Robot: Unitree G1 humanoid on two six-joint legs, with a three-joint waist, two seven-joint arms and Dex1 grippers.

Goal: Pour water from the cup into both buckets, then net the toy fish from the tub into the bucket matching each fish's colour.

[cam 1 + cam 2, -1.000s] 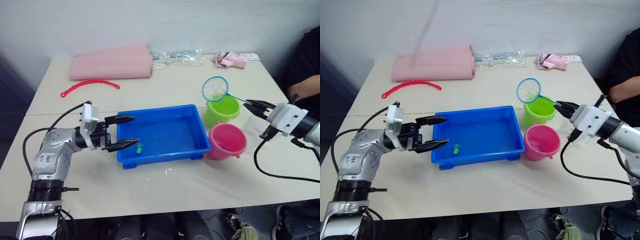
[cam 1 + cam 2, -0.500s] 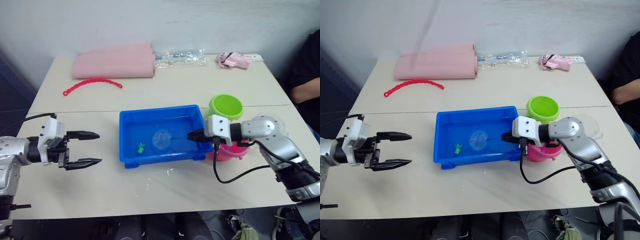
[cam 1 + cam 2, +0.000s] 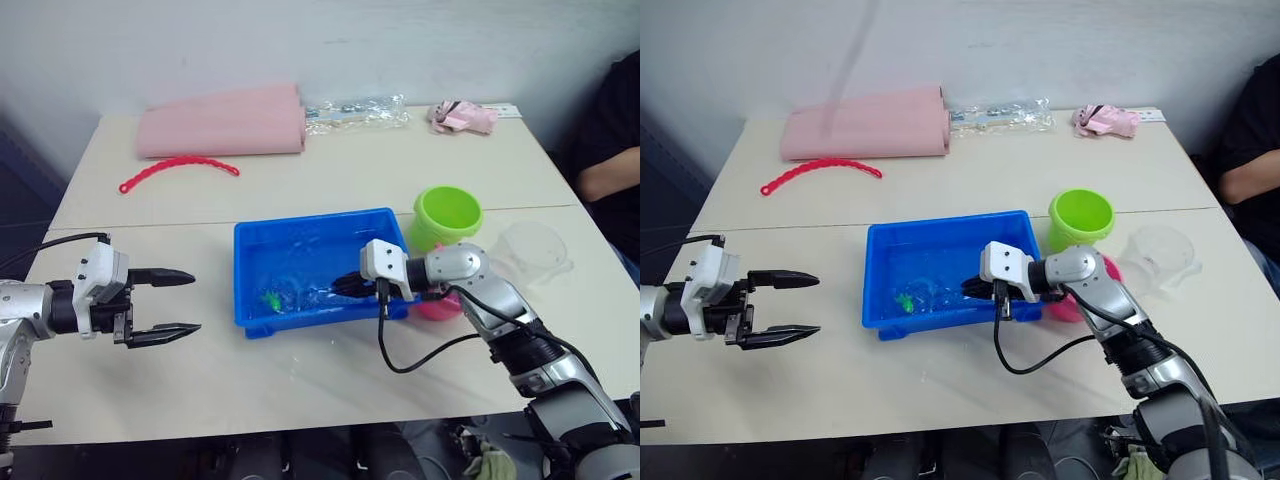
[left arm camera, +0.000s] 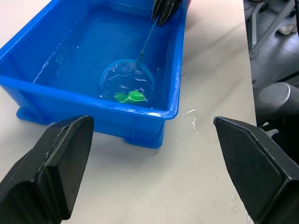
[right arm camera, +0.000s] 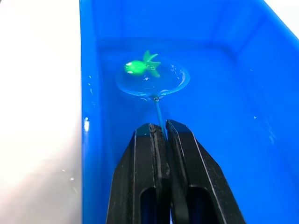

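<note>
Down in the tub (image 3: 318,222), right pincer (image 5: 161,133) clamps the net (image 5: 152,80) under a green fish (image 5: 141,66), ready to scoop; left pincer (image 3: 176,302) waits agape.

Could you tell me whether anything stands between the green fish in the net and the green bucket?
Only the tub wall: the fish sits in the net underwater, and the green bucket stands just outside the tub's far right corner.
</note>
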